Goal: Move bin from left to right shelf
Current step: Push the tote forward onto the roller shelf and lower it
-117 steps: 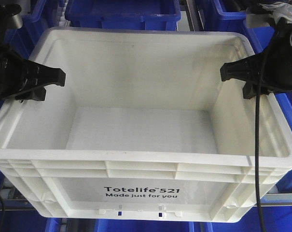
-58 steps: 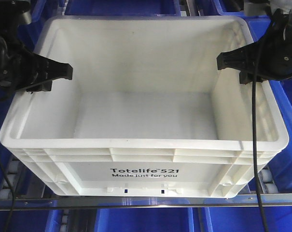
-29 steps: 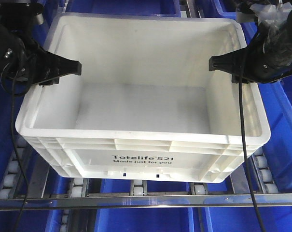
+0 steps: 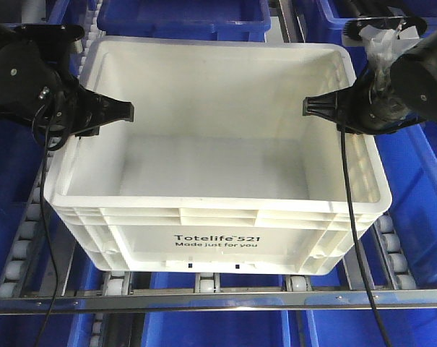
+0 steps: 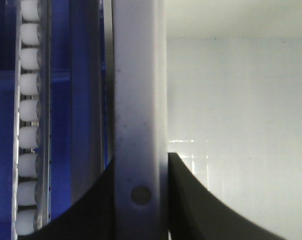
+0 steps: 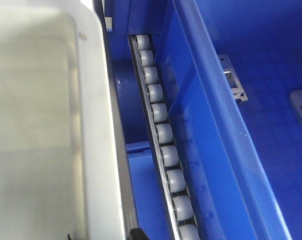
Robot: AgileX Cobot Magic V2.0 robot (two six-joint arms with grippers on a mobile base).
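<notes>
Where blue plastic bins (image 4: 427,195) flank it on both sides, the white Totelife tote (image 4: 217,242) sits on the roller rails (image 4: 23,249) of the shelf, print facing front. Left gripper (image 4: 110,114) straddles its left rim, one finger on each side, clamped. Right gripper (image 4: 326,108) sits at the right rim; its grip cannot be told.

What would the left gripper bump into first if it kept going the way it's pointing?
Probably nothing soon: the left gripper points across the empty white bin. The first solid thing looks like the right gripper opposite, though depth is unclear.
</notes>
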